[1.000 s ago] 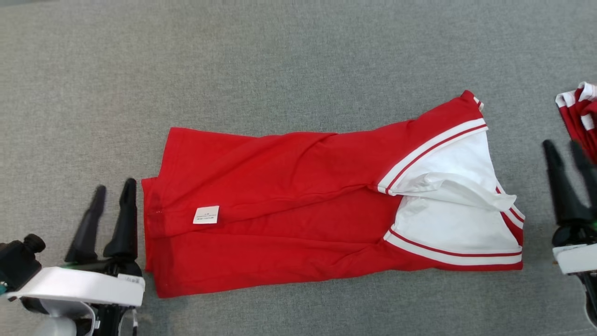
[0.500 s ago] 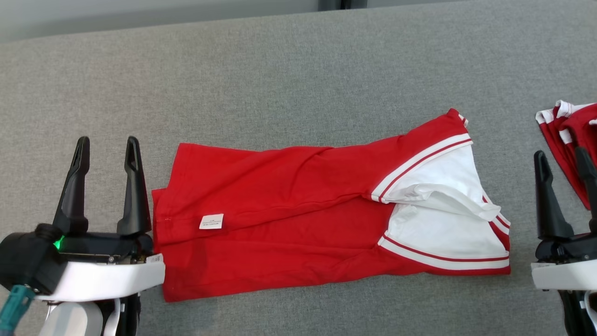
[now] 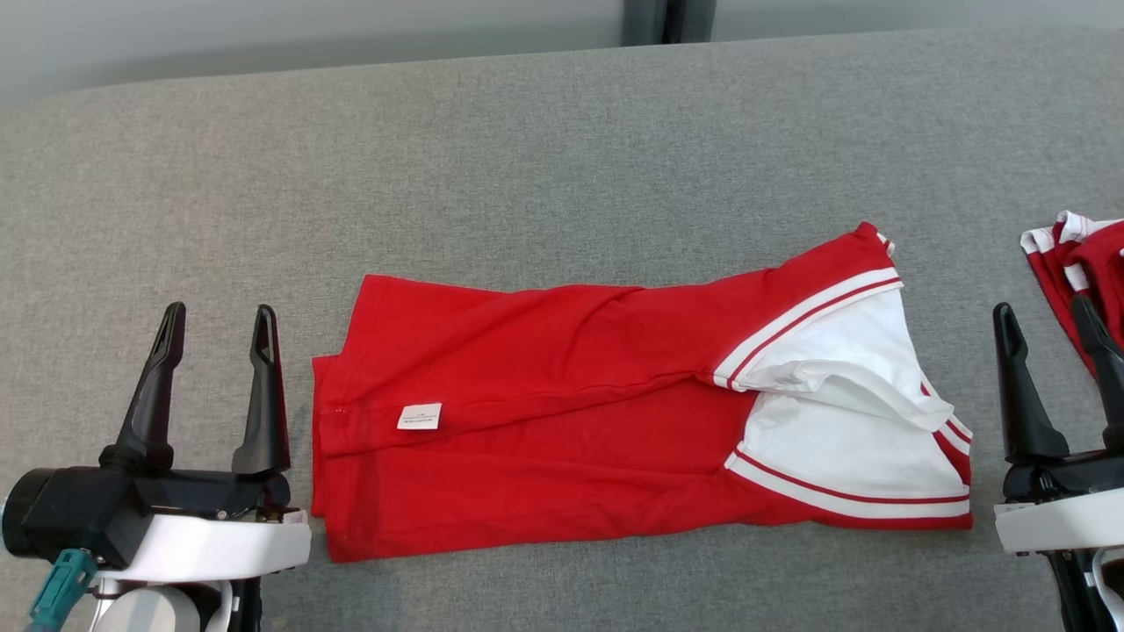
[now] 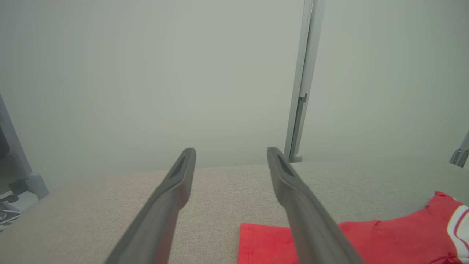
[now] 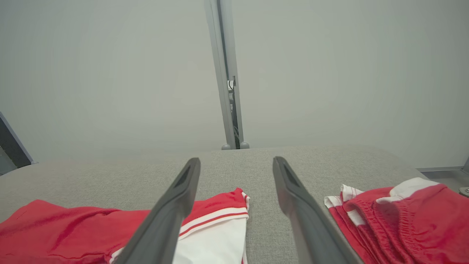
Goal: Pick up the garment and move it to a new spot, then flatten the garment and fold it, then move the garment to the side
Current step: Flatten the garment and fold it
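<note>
Progress about midway, by the look of the cloth. Lower left of the head view: left gripper (image 3: 219,309), fingers spread wide, empty, just beside the hem. Centre: red knit garment with white striped trim (image 3: 562,421), lying on grey fabric surface (image 3: 527,175), already narrowed lengthwise into a long band, small white label (image 3: 419,416) up, white end rumpled. Lower right: right gripper (image 3: 1041,307), fingers parted, holding nothing. Right edge: second red-and-white garment (image 3: 1084,254), bunched. Left to do, probably: smoothing, cross-folds, shifting aside.
</note>
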Tool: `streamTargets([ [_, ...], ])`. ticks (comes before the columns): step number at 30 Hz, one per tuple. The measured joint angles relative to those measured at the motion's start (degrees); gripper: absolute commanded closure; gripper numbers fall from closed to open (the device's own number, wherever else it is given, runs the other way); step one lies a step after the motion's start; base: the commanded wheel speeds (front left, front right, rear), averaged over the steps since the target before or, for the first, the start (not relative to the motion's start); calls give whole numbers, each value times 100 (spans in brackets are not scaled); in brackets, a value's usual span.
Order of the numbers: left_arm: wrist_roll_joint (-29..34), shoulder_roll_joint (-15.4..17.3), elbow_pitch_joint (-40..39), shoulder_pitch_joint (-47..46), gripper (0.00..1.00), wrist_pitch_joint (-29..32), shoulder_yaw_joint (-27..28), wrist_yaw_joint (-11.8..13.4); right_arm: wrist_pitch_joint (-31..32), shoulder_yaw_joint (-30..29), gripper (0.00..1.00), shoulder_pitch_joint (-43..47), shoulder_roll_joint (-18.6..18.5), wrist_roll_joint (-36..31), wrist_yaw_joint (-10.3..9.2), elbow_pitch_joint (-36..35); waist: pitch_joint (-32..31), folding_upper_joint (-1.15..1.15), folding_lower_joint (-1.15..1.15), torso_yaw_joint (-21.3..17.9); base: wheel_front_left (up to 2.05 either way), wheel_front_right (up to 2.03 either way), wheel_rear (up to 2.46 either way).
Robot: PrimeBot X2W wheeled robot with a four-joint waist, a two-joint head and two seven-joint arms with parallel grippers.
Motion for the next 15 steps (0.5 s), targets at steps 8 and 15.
streamTargets([
  [8,120,-134,37,-125,0,0,-44,-87,205,-148,0,-103,-178,-100,0,105,150,0,0,119,0,0,0],
  [15,232,-331,122,-342,0,0,-172,-241,376,96,0,-382,-296,-21,0,915,350,0,0,269,0,0,0],
])
